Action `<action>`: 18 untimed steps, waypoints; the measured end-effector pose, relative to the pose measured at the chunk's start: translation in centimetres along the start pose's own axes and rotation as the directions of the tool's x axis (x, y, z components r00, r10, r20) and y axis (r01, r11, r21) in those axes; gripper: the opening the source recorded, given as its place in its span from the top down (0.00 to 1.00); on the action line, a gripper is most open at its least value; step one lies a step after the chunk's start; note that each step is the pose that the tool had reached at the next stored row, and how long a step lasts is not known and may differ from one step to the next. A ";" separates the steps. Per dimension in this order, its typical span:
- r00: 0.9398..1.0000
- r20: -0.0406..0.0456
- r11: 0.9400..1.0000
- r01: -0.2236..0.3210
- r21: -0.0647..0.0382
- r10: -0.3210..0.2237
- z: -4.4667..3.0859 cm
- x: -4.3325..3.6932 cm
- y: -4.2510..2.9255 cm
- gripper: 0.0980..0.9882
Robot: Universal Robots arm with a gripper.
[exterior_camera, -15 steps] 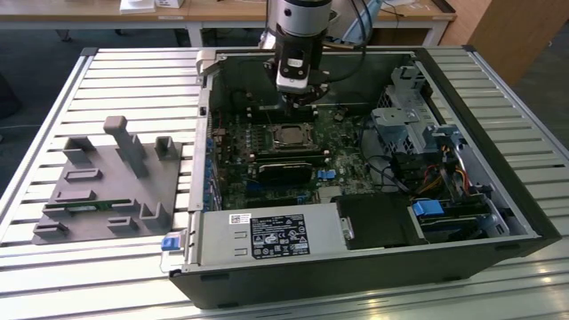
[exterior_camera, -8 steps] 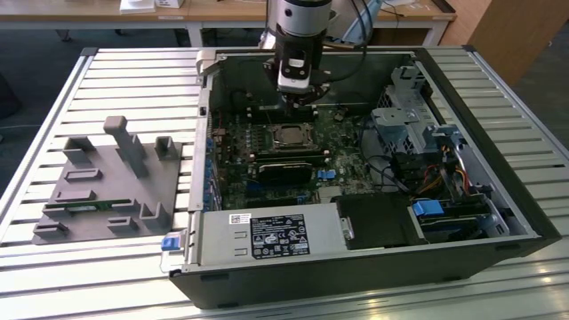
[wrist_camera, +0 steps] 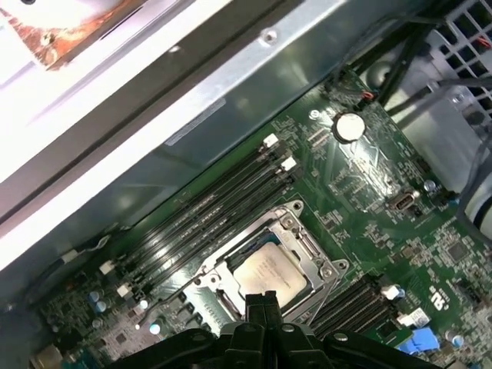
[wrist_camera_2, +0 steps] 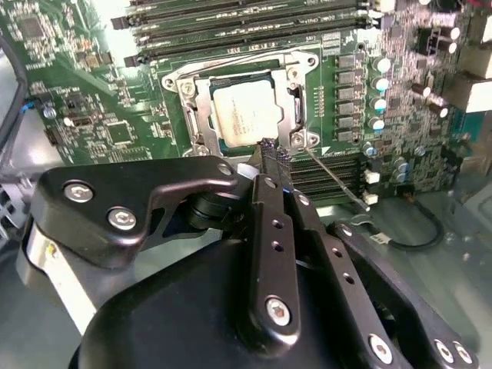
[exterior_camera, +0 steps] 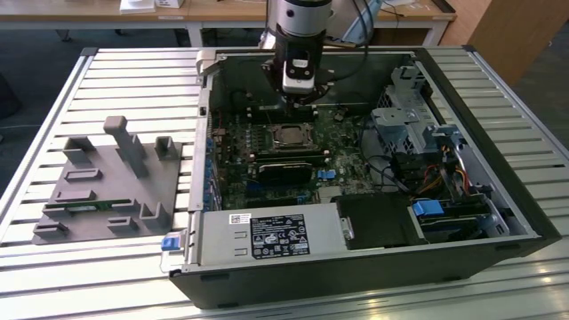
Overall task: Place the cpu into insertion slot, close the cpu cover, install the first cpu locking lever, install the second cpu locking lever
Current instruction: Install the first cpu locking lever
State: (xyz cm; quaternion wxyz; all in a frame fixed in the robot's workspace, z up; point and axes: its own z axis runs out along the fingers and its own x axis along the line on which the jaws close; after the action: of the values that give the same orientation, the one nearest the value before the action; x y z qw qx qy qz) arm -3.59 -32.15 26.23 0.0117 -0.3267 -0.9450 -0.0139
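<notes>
Clenched on nothing, my gripper [wrist_camera_2: 273, 151] hangs just beside the cpu [wrist_camera_2: 247, 111], and I worry a drift would snag the unlatched locking lever [wrist_camera_2: 334, 178].

Memory slots [wrist_camera_2: 246, 23] hem the cpu cover [wrist_camera_2: 231, 68] on two sides; the case wall [wrist_camera: 231, 100] seems near one bank.

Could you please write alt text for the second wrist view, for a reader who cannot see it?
The cpu sits in the insertion slot on a green motherboard, framed by the silver cpu cover. The shut black claw is by the slot's corner.
</notes>
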 end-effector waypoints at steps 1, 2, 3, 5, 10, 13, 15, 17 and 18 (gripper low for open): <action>1.000 0.000 1.000 0.017 0.000 -0.017 0.00 0.00 0.00 0.99; 0.999 -0.001 0.999 0.032 0.001 -0.032 0.00 0.00 0.00 0.99; 0.999 -0.001 0.999 0.048 0.001 -0.048 0.00 0.00 0.00 0.99; 0.997 -0.002 0.997 0.079 0.002 -0.079 0.00 0.00 0.00 0.99; 0.988 -0.003 0.988 0.155 0.005 -0.155 0.00 0.00 0.00 0.99; 0.980 -0.004 0.980 0.201 0.006 -0.201 0.01 0.00 0.00 0.99; 0.972 -0.005 0.972 0.233 0.007 -0.233 0.01 0.00 0.00 0.99; 0.964 -0.006 0.964 0.267 0.008 -0.267 0.01 0.00 0.00 0.99; 0.960 -0.006 0.960 0.279 0.008 -0.279 0.01 0.00 0.00 0.99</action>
State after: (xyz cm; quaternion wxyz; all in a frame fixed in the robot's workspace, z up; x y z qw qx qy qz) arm -3.60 -32.15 26.21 0.0135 -0.1902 -0.9816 -0.0122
